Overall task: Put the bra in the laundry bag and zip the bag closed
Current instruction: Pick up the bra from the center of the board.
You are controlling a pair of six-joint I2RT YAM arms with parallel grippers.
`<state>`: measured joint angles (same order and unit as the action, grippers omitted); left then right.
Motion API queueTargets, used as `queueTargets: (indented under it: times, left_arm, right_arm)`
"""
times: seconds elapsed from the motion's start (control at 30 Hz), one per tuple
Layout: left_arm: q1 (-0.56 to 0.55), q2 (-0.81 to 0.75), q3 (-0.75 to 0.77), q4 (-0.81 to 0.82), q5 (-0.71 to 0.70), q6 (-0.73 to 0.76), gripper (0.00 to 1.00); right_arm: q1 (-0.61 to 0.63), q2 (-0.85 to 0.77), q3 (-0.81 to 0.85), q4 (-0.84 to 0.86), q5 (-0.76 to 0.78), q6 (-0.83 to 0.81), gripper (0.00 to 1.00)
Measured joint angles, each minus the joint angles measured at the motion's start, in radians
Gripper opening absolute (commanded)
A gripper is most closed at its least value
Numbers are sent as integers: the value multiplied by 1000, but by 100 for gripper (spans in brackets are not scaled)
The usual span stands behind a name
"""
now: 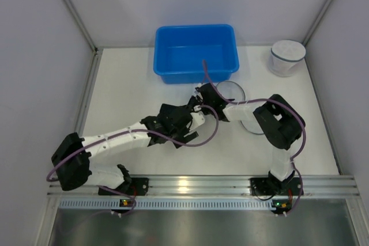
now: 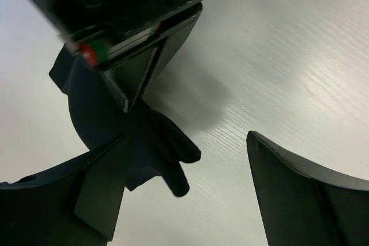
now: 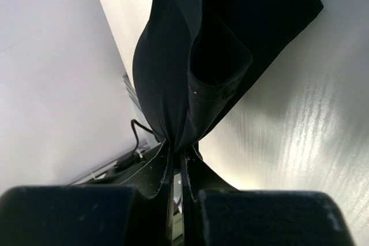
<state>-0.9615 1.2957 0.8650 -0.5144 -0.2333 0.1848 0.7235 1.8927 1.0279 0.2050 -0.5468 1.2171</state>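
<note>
Right fingers (image 3: 179, 168): pinched tight on a fold of the black bra (image 3: 190, 67).
Left fingers (image 2: 189, 154): spread wide, holding nothing, close beside the bra.
Bra: hanging above the bench (image 1: 127, 84), just in front of the blue bin (image 1: 196, 75).
Laundry bag (image 1: 287, 57): right of the bin, well apart from the bra.

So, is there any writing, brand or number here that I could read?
None can be read. The blue tub, the black bra and the table carry no lettering. The small lights at the arm bases are plain lamps, not signs.
</note>
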Motion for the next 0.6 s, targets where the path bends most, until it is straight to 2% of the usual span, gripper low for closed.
queueTargets:
  times: [0.07, 0.2, 0.3, 0.53, 0.6]
  left_arm:
    - [-27, 50, 0, 14, -52, 11, 85]
    - [-35, 148, -8, 45, -176, 31, 74]
    - [-36, 160, -22, 69, -231, 46, 71]
    - [-35, 160, -74, 149, -324, 89, 71]
    - [-35, 160, -95, 166, -333, 103, 74]
  right_arm:
    - [0, 0, 0, 10, -2, 11, 0]
    - [0, 0, -3, 13, 0, 18, 0]
    - [0, 0, -13, 14, 3, 18, 0]
    - [1, 0, -27, 12, -3, 30, 0]
    - [1, 0, -29, 13, -6, 38, 0]
